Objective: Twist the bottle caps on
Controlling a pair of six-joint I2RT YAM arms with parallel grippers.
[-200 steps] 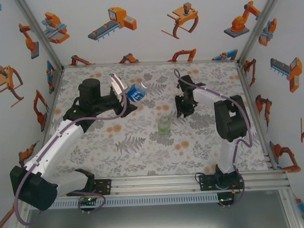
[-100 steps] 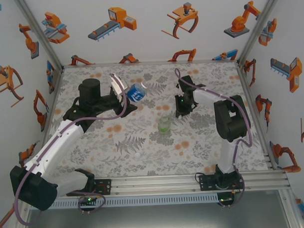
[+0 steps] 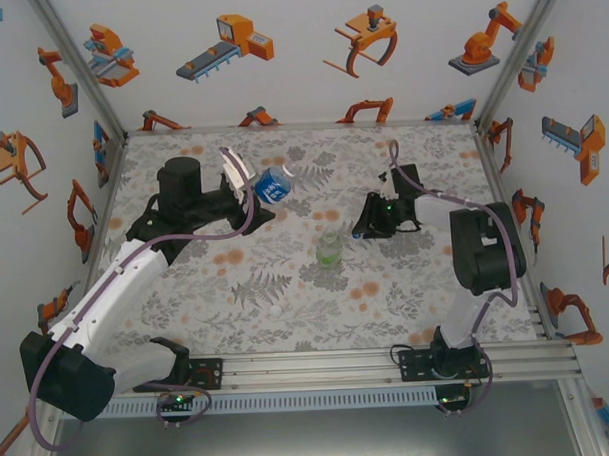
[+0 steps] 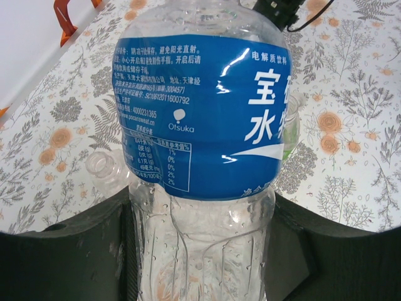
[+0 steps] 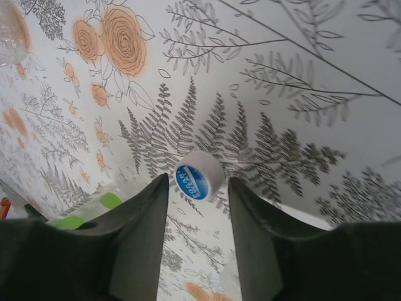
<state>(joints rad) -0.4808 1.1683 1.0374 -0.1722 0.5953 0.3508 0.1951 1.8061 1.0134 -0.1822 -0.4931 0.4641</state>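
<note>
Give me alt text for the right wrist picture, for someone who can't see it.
A small white cap with a blue printed top sits between the tips of the right pincer, over a table printed with grey ferns and orange flowers; whether the dark fingers pinch it is unclear. A green-labelled bottle edges in at lower left.

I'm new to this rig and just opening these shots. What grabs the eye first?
The blue-label bottle stands out, clamped in the left gripper above the table, left of centre. Then a white cap with blue print between the open fingertips of the right gripper, and a green-tinted bottle standing mid-table.
</note>
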